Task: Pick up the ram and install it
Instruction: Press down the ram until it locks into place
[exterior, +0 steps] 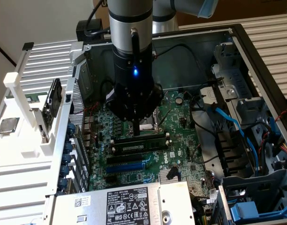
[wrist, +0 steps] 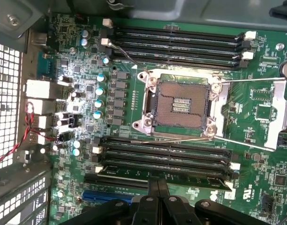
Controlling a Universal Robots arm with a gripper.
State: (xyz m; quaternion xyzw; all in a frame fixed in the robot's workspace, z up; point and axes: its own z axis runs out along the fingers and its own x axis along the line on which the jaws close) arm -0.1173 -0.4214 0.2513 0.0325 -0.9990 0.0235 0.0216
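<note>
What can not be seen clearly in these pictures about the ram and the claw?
- Exterior view: the claw covers the middle of the ram; contact is unclear.
- Wrist view: the claw's fingers hide part of the ram.
- Both views: the ram's label text is too small to read.

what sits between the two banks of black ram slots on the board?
The open CPU socket with its bare pin grid, seen in the wrist view; the ram lies at the bank nearer the gripper.

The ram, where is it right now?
In the exterior view, the ram lies in a motherboard slot just below the open CPU socket, directly under the claw.
</note>
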